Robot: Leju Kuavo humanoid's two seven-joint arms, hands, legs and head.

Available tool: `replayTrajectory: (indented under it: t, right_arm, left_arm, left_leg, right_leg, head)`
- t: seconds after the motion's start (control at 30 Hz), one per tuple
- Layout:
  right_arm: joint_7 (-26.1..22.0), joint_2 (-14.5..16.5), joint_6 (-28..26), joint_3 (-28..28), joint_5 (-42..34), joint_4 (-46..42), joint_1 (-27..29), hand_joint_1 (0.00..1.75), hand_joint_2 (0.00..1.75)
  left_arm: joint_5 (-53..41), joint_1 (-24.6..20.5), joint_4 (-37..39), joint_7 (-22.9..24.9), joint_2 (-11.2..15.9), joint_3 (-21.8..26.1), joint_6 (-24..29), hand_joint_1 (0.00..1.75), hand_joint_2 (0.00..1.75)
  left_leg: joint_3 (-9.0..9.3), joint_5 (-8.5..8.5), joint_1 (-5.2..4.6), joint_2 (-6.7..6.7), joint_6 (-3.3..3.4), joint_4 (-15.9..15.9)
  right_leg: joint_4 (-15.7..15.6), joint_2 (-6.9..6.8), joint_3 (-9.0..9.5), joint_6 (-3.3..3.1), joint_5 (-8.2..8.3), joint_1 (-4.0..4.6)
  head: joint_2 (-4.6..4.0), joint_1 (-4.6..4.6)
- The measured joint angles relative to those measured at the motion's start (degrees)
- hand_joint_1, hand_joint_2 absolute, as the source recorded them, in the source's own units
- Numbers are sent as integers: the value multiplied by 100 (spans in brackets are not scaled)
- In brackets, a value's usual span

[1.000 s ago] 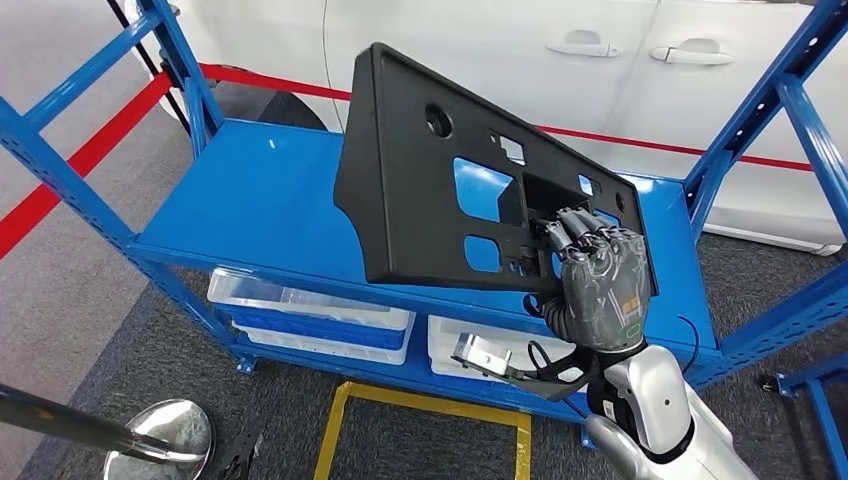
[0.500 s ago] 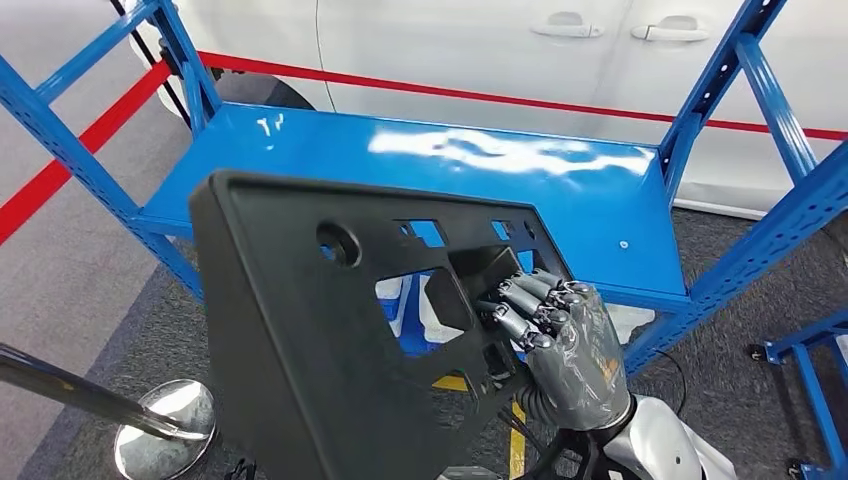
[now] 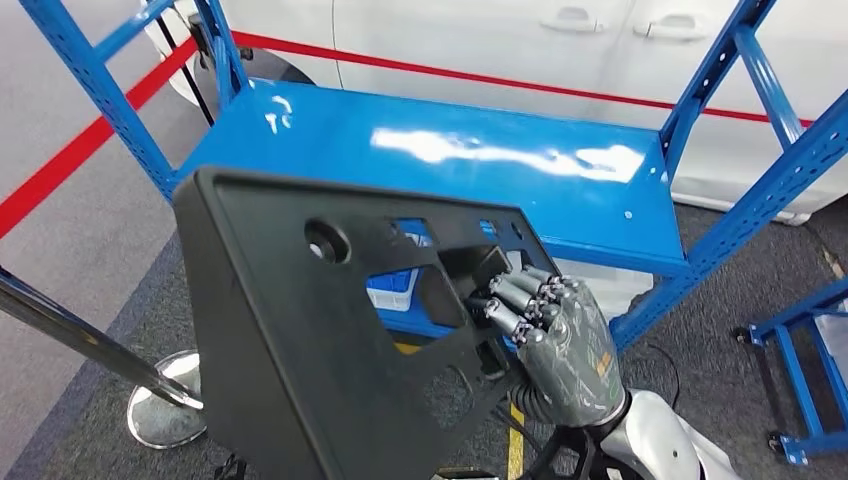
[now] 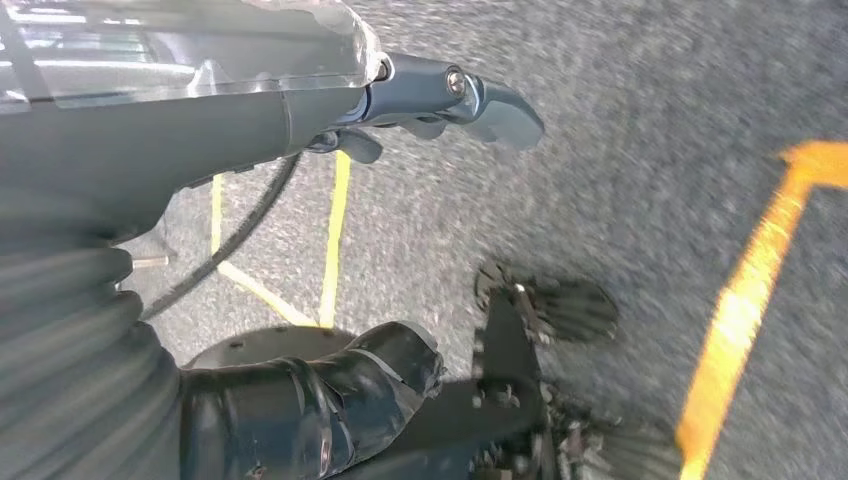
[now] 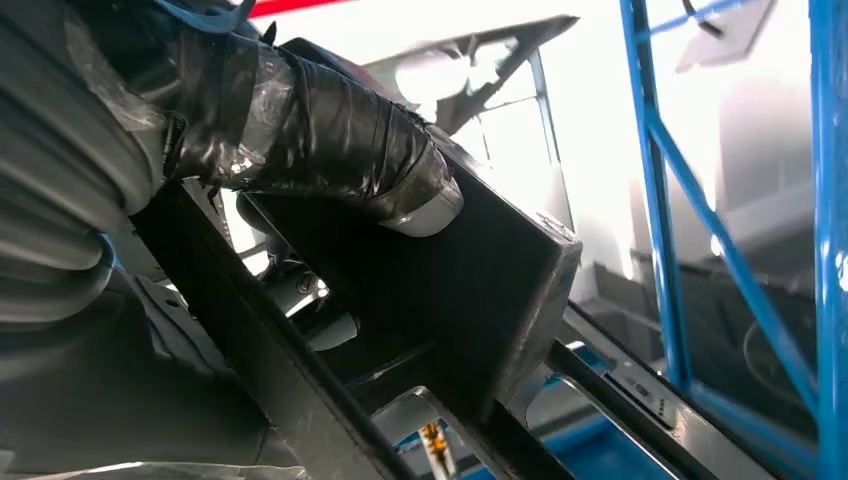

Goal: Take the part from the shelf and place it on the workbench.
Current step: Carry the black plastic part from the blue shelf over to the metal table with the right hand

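Blue steel rack (image 3: 700,95) with a glossy blue shelf (image 3: 450,160) at 12 o'clock, reflecting overhead light. Behind it, a white car (image 3: 520,40) and a red barrier belt (image 3: 70,150). Grey carpet floor (image 3: 80,250) with yellow tape lines (image 4: 740,330). Chrome stanchion base (image 3: 165,410) at 8 o'clock. A second blue frame (image 3: 800,370) at 4 o'clock.

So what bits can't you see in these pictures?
- Head view: the black part runs off the bottom edge and hides the floor behind it.
- Head view: the right hand has its fingertips tucked into the part's opening.
- Left wrist view: the left hand and floor are blurred.
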Motion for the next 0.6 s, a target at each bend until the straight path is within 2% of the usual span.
replayTrajectory:
  t: [0.03,0.07,0.1,0.13,0.17,0.2,0.23,0.27,0.3,0.33,0.4,0.43,0.47,0.53,0.57,0.6]
  right_arm:
    - [44,-13,79,-12,-56,10,-3,175,175]
    - [81,-25,153,-33,-114,27,-2,175,175]
    - [108,-32,221,-65,-179,56,-1,175,175]
    - [125,-36,278,-109,-245,92,1,175,175]
    - [136,-38,320,-157,-294,127,2,175,175]
    - [144,-38,355,-213,-333,162,3,175,175]
    - [151,-37,378,-269,-358,188,-4,175,175]
    - [156,-37,396,-320,-373,207,-12,175,175]
    - [159,-37,412,-368,-386,224,-17,175,175]
    - [161,-37,429,-406,-396,238,-24,175,175]
    - [161,-38,471,-457,-403,266,-13,175,175]
    - [161,-39,491,-475,-405,280,-5,175,175]
    - [161,-39,511,-492,-405,294,6,175,175]
    - [164,-39,529,-532,-405,321,20,175,175]
    - [167,-39,535,-548,-404,334,24,175,175]
    - [169,-38,541,-559,-400,349,30,175,175]
  left_arm:
    - [0,0,0,1,-14,7,35,0,175]
    - [-2,0,0,1,-31,13,64,0,175]
    - [-10,2,1,2,-51,20,83,0,175]
    - [-22,3,1,2,-67,26,90,0,175]
    - [-34,3,1,2,-80,31,91,0,175]
    - [-46,3,1,2,-92,34,88,0,175]
    - [-53,4,1,1,-104,36,86,0,175]
    - [-57,6,1,1,-115,38,83,0,175]
    - [-61,8,1,1,-123,40,80,0,175]
    - [-63,8,1,1,-129,43,76,0,175]
    - [-84,8,1,0,-132,48,71,0,175]
    - [-95,7,1,-1,-132,50,69,0,175]
    - [-108,11,1,-2,-132,53,69,0,175]
    - [-126,19,1,-3,-132,58,67,0,175]
    - [-139,23,1,-4,-131,60,58,0,175]
    - [-154,23,1,-5,-125,60,35,0,175]
  left_leg:
    - [-95,72,-13,17,35,9]
    - [-197,144,-28,42,53,28]
    - [-312,209,-43,71,60,56]
    - [-429,266,-56,110,62,93]
    - [-544,312,-65,153,58,141]
    - [-649,347,-71,196,48,198]
    - [-737,373,-81,240,32,255]
    - [-798,396,-89,283,11,308]
    - [-832,425,-95,331,-16,342]
    - [-848,461,-97,382,-43,355]
    - [-868,529,-91,458,-102,344]
    - [-902,469,-85,412,-139,371]
    - [-952,293,-76,317,-177,480]
    - [-1070,-301,-49,81,-242,980]
    - [-1108,-558,-40,23,-261,1309]
    - [-1113,-667,-35,2,-273,1583]
  right_leg:
    - [346,-1,-66,5,-318,5]
    - [719,0,-119,14,-529,8]
    - [1026,0,-132,21,-588,12]
    - [1188,-3,-75,23,-500,13]
    - [1165,-13,67,18,-330,15]
    - [944,-56,309,4,-178,21]
    - [572,-150,612,-13,-159,42]
    - [155,-244,908,-42,-237,71]
    - [-173,-321,1116,-74,-339,102]
    - [-378,-352,1217,-106,-429,134]
    - [-461,-274,1166,-187,-360,134]
    - [-479,-226,1110,-226,-291,117]
    - [-495,-182,1038,-270,-209,94]
    - [-497,-79,864,-325,-50,71]
    - [-485,-21,763,-339,23,69]
    - [-470,41,663,-339,92,70]
  head:
    - [0,5]
    - [0,8]
    - [0,10]
    - [0,9]
    - [0,9]
    - [0,9]
    - [0,9]
    - [0,5]
    - [0,4]
    - [0,5]
    - [0,10]
    - [0,10]
    - [0,8]
    - [0,2]
    - [0,3]
    - [0,2]
